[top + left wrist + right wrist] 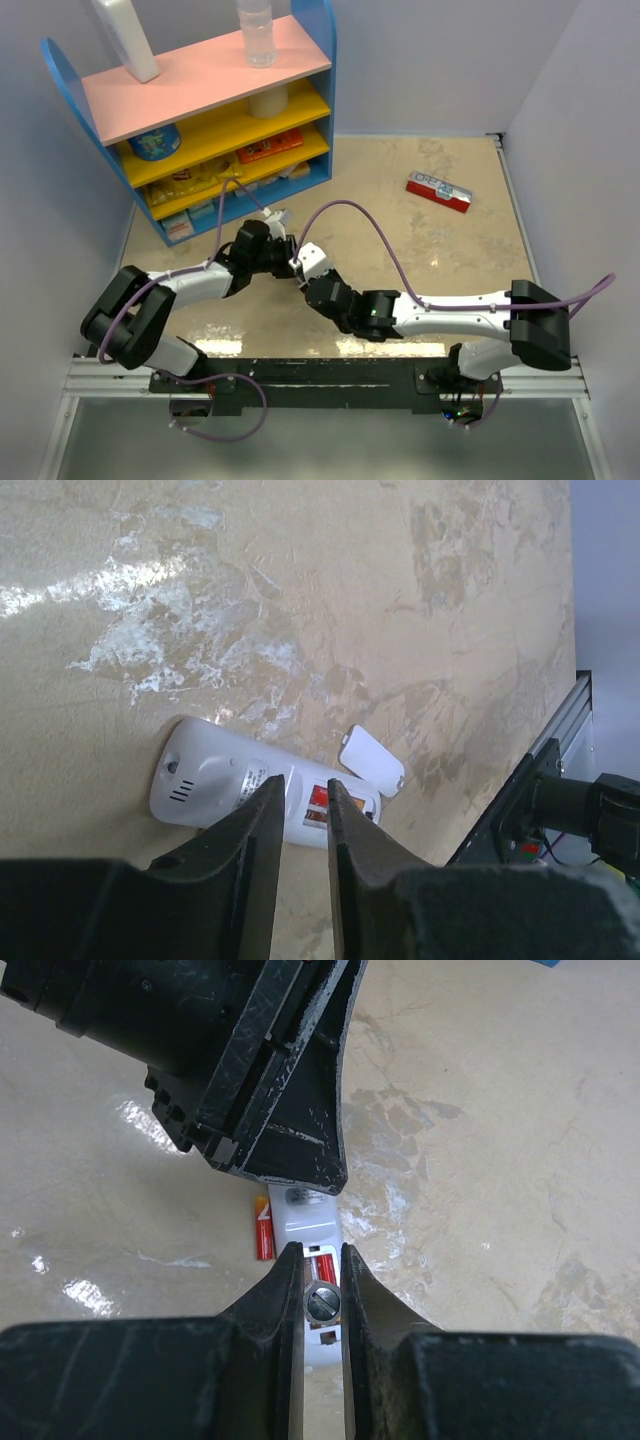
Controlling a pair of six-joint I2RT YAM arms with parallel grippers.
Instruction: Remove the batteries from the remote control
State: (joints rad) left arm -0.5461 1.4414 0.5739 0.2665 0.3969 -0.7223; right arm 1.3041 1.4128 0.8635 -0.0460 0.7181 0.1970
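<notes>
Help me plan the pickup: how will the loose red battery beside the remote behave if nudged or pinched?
The battery is a small smooth cylinder lying on its side on the glossy table, so a sideways nudge would probably roll it. It looks rigid and light, likely to slip from a pinch. The remote alongside may block rolling that way.

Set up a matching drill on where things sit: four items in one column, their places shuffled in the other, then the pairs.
Items
1. white cover
2. loose battery
3. red-and-white box
4. clear bottle

Places
A. on the pink top shelf
B. beside the remote control, along its long side
C. at the remote's open-bay end
D. alone on the far right of the table

Pairs: 1-C, 2-B, 3-D, 4-A
</notes>
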